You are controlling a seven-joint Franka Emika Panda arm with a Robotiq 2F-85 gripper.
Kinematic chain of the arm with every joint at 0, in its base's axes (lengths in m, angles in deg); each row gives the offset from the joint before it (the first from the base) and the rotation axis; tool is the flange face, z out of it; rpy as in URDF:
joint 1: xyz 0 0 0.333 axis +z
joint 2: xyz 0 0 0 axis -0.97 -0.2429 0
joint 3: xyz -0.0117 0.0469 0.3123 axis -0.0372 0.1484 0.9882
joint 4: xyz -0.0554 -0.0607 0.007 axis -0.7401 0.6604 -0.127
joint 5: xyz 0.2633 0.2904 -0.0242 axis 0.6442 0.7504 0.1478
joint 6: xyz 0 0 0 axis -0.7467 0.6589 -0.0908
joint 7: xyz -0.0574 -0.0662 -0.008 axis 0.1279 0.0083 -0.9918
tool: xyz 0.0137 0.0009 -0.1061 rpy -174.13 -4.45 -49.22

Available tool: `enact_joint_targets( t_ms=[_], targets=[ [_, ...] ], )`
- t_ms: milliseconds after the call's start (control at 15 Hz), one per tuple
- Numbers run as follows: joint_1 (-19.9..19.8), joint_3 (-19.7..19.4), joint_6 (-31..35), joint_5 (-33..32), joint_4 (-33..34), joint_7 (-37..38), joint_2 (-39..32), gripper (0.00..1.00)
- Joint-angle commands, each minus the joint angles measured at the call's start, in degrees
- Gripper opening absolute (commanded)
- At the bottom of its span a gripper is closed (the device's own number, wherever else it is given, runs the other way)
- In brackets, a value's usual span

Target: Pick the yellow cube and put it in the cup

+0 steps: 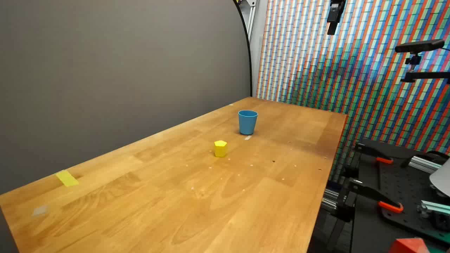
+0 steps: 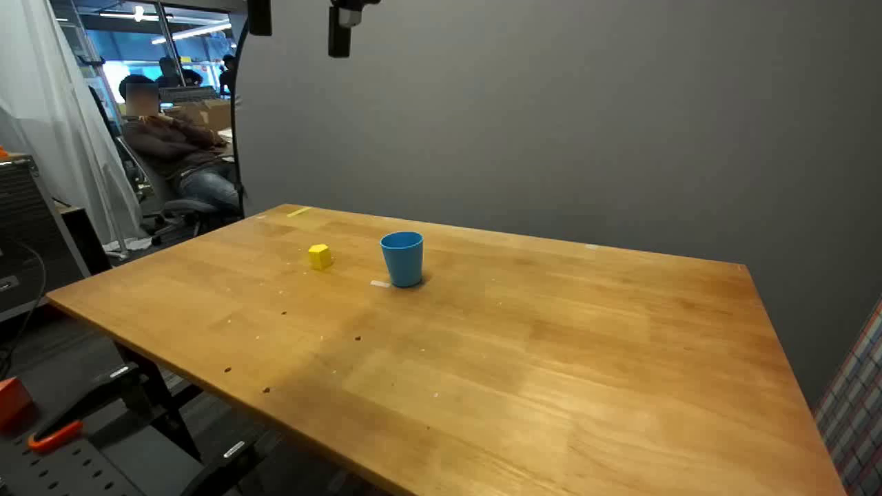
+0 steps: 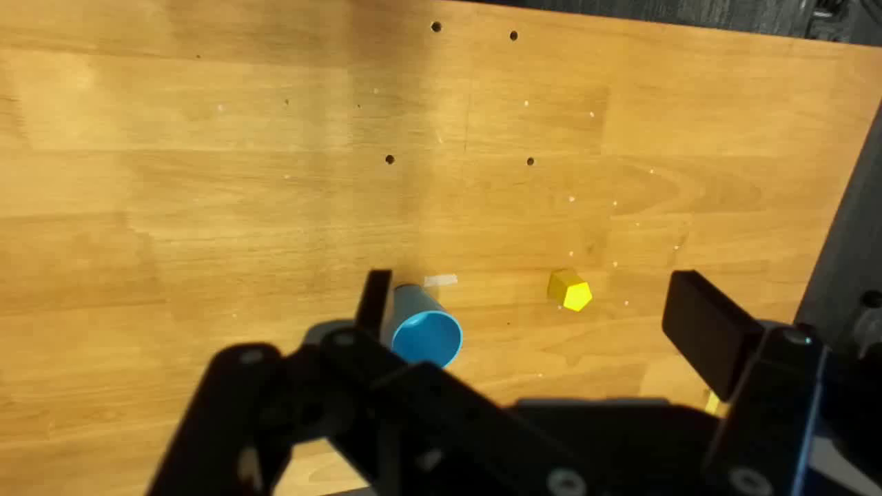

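The yellow cube [image 1: 220, 149] is a tiny bright yellow block with a pentagon-shaped top, standing on the wooden table. It also shows in an exterior view [image 2: 320, 257] and in the wrist view [image 3: 570, 291]. The cup [image 1: 248, 122] [image 2: 403, 259] is blue, upright and slightly tapered, a short way from the cube. In the wrist view the cup [image 3: 428, 336] looks empty, partly hidden by the left finger. My gripper [image 3: 529, 275] is open and empty, high above the table. In both exterior views only its fingers [image 2: 300, 43] show at the top edge [image 1: 332, 28].
The wooden table [image 1: 197, 211] has a flat yellow tape patch [image 1: 67, 178] near its far edge and a pale tape strip [image 2: 380, 284] beside the cup. A grey screen [image 2: 551, 124] stands behind the table. Black clamps with orange handles [image 1: 390, 207] sit beside it.
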Motion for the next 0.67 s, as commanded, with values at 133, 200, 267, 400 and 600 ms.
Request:
enact_joint_targets(
  t_ms=[133, 200, 267, 400, 600],
  targets=[
    [-2.2, 1.9, -0.2, 0.9, 0.8, -0.8, -0.2, 1.00],
    [-2.2, 1.8, -0.2, 0.9, 0.9, -0.8, -0.2, 1.00],
    [-2.2, 1.8, -0.2, 0.9, 0.9, -0.8, -0.2, 1.00],
    [-2.2, 1.8, -0.2, 0.9, 0.9, -0.8, -0.2, 1.00],
    [-0.8, 2.8, 1.6, 2.8, 7.1, 1.1, -9.4, 1.00]
  ],
)
